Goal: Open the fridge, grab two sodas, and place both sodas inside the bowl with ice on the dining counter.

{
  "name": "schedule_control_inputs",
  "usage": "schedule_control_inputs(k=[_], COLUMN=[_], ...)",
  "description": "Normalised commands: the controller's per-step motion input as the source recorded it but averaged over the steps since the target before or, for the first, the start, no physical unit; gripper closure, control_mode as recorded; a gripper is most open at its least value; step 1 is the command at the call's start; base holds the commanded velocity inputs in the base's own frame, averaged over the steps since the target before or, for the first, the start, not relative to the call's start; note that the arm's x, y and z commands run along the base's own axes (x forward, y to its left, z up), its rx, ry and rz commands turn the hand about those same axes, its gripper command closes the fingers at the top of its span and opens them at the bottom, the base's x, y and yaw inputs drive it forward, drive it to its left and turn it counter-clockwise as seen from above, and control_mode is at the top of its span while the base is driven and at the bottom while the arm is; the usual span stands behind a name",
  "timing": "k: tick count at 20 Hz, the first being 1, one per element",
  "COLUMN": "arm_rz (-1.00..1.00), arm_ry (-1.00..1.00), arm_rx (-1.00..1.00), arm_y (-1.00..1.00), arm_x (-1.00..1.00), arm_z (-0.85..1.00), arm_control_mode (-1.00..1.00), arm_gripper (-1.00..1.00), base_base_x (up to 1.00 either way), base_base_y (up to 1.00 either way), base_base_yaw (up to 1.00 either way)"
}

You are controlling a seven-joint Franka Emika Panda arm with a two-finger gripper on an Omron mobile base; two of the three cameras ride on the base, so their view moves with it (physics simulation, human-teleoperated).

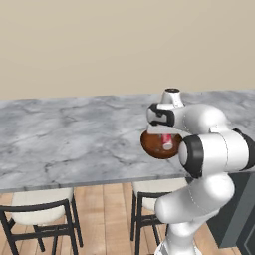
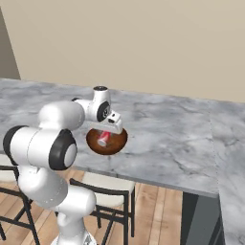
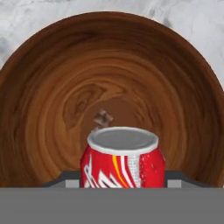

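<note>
My gripper is shut on a red soda with a silvery top and holds it on its side, low over the middle of the bowl. The dark reddish-brown wooden bowl sits on the grey-veined marble dining counter, near its front edge. From the right, the hand points down with the soda under it. Looking along the gripper, the soda is between the jaws, and the bowl lies below it. A small brownish lump lies on the bowl's floor. The fridge is out of view.
The dining counter runs wide to the left and back towards a beige wall. Two cushioned chairs with black frames are tucked under its front edge. At the right, the counter turns towards me.
</note>
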Motion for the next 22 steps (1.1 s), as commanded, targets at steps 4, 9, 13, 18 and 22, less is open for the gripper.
schedule_control_inputs(k=[4, 9, 13, 18, 22], arm_rz=[0.0, 0.0, 0.0, 0.0, 0.0], arm_ry=[0.0, 0.01, 0.02, 0.03, 0.04], arm_rx=[-0.02, 0.0, 0.0, 0.0, 0.0], arm_y=[0.0, 0.0, 0.0, 0.0, 0.0], arm_x=[0.26, 0.27, 0.29, 0.23, 0.17], arm_z=[-0.27, -0.25, -0.22, -0.23, -0.23], arm_control_mode=[-1.0, -1.0, -1.0, -1.0, -1.0], arm_gripper=[1.0, 1.0, 1.0, 1.0, 1.0], base_base_x=[0.0, 0.0, 0.0, 0.0, 0.0], base_base_y=[0.0, 0.0, 0.0, 0.0, 0.0], base_base_yaw=[0.0, 0.0, 0.0, 0.0, 0.0])
